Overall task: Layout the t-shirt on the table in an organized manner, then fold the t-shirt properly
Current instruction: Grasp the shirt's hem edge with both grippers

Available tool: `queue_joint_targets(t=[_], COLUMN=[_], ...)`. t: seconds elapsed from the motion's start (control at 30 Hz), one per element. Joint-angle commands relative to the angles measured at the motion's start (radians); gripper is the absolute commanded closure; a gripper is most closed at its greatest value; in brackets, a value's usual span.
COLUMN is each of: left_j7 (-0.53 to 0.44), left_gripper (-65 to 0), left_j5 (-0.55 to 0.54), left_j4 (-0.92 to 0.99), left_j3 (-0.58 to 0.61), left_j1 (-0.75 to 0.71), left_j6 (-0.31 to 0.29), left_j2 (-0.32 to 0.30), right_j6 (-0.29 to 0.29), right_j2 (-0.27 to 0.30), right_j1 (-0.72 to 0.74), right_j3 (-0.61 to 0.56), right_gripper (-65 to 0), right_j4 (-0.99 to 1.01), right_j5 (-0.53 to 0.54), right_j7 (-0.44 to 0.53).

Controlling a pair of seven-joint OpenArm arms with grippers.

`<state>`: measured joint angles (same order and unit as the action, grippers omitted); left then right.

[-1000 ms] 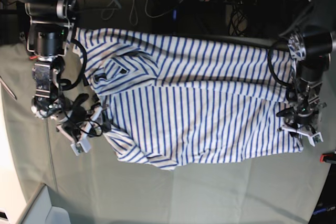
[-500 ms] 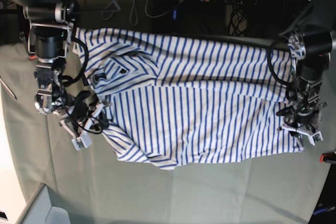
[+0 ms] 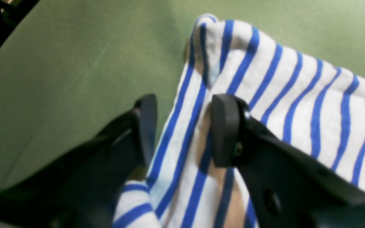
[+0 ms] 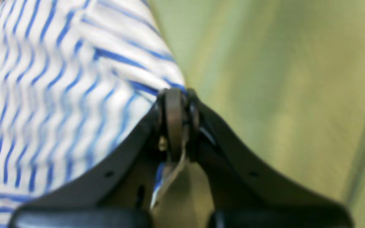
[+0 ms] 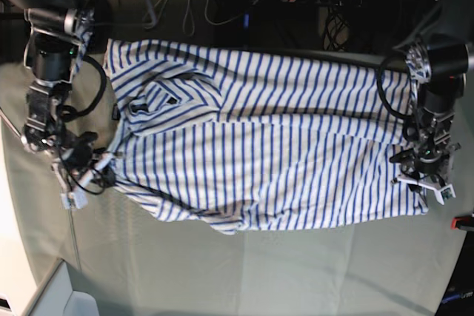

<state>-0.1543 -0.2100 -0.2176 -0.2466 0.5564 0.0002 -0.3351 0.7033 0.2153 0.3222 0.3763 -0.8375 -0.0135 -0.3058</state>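
Base view: soft white cotton t-shirt with thin blue stripes (image 5: 259, 153) spread rumpled across pale grey-green cloth-covered table (image 5: 244, 271). Right gripper (image 4: 176, 117) pinched tight on a shirt edge; left gripper (image 3: 182, 133) half-open, straddling the hem. Light, limp, prone to bunching; best gripped at corners.

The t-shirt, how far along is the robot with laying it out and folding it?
Done: the t-shirt lies spread widthwise on the table. In hand: the right gripper is shut on one edge, while the left gripper straddles the opposite edge, jaws apart. Left: the sleeve end looks bunched and creased, so smoothing remains, and no fold is visible yet.
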Motion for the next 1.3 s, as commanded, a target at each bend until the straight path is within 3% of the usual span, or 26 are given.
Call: queue_joint_targets(t=[0.0, 0.3, 0.57, 0.87, 0.97, 1.07, 1.17, 1.27], left_j7=[-0.021, -0.021, -0.018, -0.018, -0.018, -0.018, -0.020, -0.018], left_gripper=[-27.1, -27.9, -54.1, -54.7, -50.8, -39.3, -28.3, -22.5], left_j5=[-0.001, -0.003, -0.004, 0.005, 0.007, 0.007, 0.007, 0.007], left_j4=[-0.013, -0.015, -0.085, -0.081, -0.079, -0.076, -0.075, -0.075], left_j3=[-0.003, -0.007, 0.000, 0.002, 0.002, 0.002, 0.002, 0.002], left_j1=[0.027, 0.027, 0.011, 0.011, 0.011, 0.011, 0.006, 0.001], left_j6=[0.002, 0.002, 0.002, 0.002, 0.002, 0.002, 0.001, 0.001], left_j2=[-0.015, -0.015, 0.003, 0.052, 0.054, 0.054, 0.054, 0.054], right_j6=[-0.005, -0.005, -0.005, -0.005, -0.005, -0.005, -0.005, -0.005], right_j2=[0.017, 0.013, -0.009, -0.004, -0.040, -0.053, -0.046, -0.034], right_j1=[0.013, -0.073, -0.131, -0.160, -0.166, -0.163, -0.162, -0.162], right_j3=[0.028, 0.123, 0.115, 0.149, 0.155, 0.146, 0.037, -0.076], right_gripper=[0.0, 0.0, -0.2, -21.6, -24.2, -26.1, -27.7, -29.2], right_j4=[-0.019, -0.085, -0.197, -0.308, -0.403, -0.437, -0.435, -0.432], right_j5=[0.010, 0.010, 0.010, 0.008, 0.010, 0.008, 0.005, -0.026], right_j7=[0.021, 0.023, 0.015, 0.020, 0.018, 0.015, 0.020, 0.021])
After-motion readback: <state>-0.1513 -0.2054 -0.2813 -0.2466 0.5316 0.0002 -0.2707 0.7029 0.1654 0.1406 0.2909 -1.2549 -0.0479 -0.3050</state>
